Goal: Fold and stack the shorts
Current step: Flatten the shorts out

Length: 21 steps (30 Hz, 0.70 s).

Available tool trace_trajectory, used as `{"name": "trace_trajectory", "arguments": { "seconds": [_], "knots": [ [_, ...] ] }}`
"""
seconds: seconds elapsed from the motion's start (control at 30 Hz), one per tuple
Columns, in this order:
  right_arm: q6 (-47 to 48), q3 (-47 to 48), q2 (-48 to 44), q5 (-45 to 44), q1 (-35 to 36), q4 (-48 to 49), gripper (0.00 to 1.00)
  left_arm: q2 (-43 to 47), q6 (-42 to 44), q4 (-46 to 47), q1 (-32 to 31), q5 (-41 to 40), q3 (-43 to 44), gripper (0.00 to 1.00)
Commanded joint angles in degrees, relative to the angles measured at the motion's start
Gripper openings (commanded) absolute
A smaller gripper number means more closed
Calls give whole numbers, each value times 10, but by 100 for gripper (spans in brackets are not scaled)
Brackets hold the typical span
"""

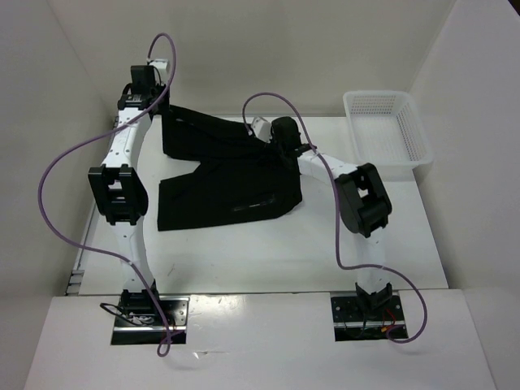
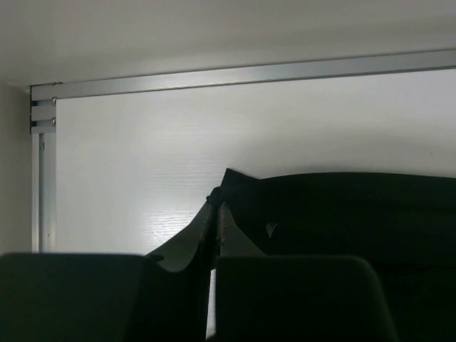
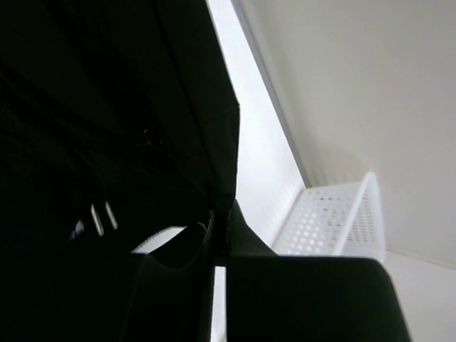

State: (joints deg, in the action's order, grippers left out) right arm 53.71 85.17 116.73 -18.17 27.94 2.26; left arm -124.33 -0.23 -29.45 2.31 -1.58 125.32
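The black shorts (image 1: 223,175) lie spread on the white table (image 1: 325,244), with their far edge lifted between the two arms. My left gripper (image 1: 159,110) is shut on the far left corner of the shorts (image 2: 335,214); in its wrist view the fabric edge sits pinched between the fingers (image 2: 231,231). My right gripper (image 1: 272,140) is shut on the far right part of the shorts (image 3: 107,107); in its wrist view the cloth hangs down into the closed jaws, fingers (image 3: 242,231) pressed together. A small pale mark (image 1: 252,207) shows on the near leg.
A white mesh basket (image 1: 386,130) stands at the table's far right, also in the right wrist view (image 3: 331,221). White walls enclose the table on the left, back and right. An aluminium rail (image 2: 249,73) runs along the table's far edge.
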Motion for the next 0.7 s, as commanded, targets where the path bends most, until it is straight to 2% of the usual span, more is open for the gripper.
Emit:
{"name": "trace_trajectory", "arguments": {
  "seconds": [0.0, 0.03, 0.13, 0.17, 0.23, 0.3, 0.33, 0.37, 0.4, 0.43, 0.47, 0.5, 0.57, 0.6, 0.67],
  "knots": [
    [-55, 96, 70, -53, -19, 49, 0, -32, 2, 19, 5, -18, 43, 0],
    [-75, 121, 88, -62, -26, 42, 0, -48, 2, 19, 5, -18, 49, 0],
    [-114, 220, 163, -85, -32, 7, 9, -78, 2, 19, 5, -23, 75, 0],
    [-129, 277, 183, -103, -32, -8, 16, -85, 2, 19, 5, -28, 80, 0],
    [-180, 329, 233, -121, -38, -50, 27, -105, 2, 19, 5, -33, 99, 1],
    [-211, 380, 250, -139, -38, -66, 28, -117, 2, 25, 5, -47, 109, 7],
    [-223, 386, 250, -139, -38, -66, 30, -132, 2, 25, 5, -55, 128, 21],
    [-246, 392, 250, -151, -38, -66, 35, -139, 2, 25, 5, -55, 139, 25],
    [-261, 392, 245, -151, -38, -73, 53, -145, 2, 25, 5, -55, 149, 27],
    [-276, 392, 239, -151, -38, -78, 64, -151, 2, 25, 5, -61, 157, 30],
    [-295, 382, 223, -151, -33, -84, 76, -151, 2, 25, 11, -61, 162, 38],
    [-302, 374, 215, -151, -32, -84, 94, -151, 2, 25, 11, -68, 162, 44],
    [-309, 355, 189, -151, -32, -89, 100, -146, 2, 25, 16, -75, 162, 55],
    [-315, 350, 179, -130, -32, -108, 100, -138, 2, 25, 16, -83, 162, 67],
    [-315, 326, 143, -110, -32, -122, 100, -125, 2, 16, 29, -83, 154, 75]
  ]
}}
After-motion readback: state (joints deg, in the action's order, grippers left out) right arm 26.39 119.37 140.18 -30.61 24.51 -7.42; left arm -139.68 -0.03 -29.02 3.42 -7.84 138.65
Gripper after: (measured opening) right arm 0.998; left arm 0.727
